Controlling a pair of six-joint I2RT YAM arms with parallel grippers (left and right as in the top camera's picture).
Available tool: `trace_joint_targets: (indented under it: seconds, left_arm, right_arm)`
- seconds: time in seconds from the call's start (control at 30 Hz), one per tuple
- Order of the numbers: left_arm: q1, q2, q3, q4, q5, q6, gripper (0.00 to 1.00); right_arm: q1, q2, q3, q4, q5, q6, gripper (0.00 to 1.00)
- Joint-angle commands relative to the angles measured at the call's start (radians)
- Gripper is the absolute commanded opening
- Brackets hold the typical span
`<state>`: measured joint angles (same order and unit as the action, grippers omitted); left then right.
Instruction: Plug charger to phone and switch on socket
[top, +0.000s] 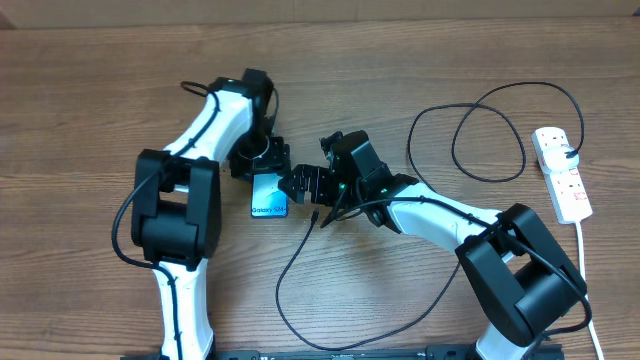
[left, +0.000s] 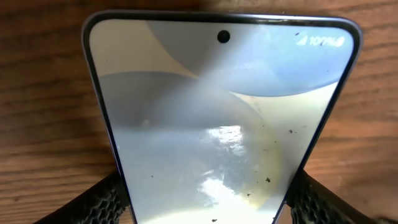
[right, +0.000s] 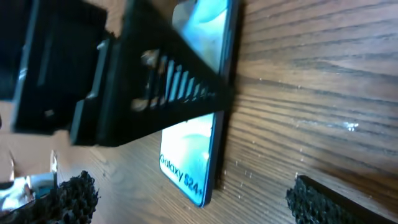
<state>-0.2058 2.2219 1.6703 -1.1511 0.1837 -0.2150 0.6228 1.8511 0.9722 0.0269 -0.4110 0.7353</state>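
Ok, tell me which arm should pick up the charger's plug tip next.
Right. The right fingers stand open and empty, and the charger tip lies close beside them; the left fingers are closed on the phone, steadying it.

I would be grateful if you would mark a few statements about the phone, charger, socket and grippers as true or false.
1. The phone lies screen up on the table. True.
2. The charger is plugged into the phone. False: no plug is in the phone, and the cable's free end is off to its side.
3. The right gripper is open. True.
4. The socket sits on the left arm's side of the table. False: it is at the edge on the right arm's side.
5. The left gripper straddles the phone. True.
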Motion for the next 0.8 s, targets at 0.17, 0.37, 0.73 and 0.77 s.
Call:
trace_joint_targets:
  seconds: [0.17, 0.37, 0.73, 0.77]
  left_arm:
    - [0.049, 0.029, -0.041, -0.024, 0.214, 0.12, 0.65]
    - [0.047, 0.029, -0.041, -0.028, 0.236, 0.126, 0.66]
    - [0.039, 0.029, -0.041, 0.007, 0.235, 0.126, 0.91]
    - [0.035, 0.029, -0.041, 0.019, 0.234, 0.126, 0.95]
  right_arm:
    - [0.043, 0.11, -0.005, 0.128, 0.029, 0.094, 1.0]
    - [0.046, 0.211, -0.001, 0.295, -0.023, 0.164, 0.81]
    - [0.044, 0.229, 0.005, 0.266, -0.04, 0.18, 1.0]
    - [0.036, 0.217, 0.005, 0.248, -0.055, 0.177, 1.0]
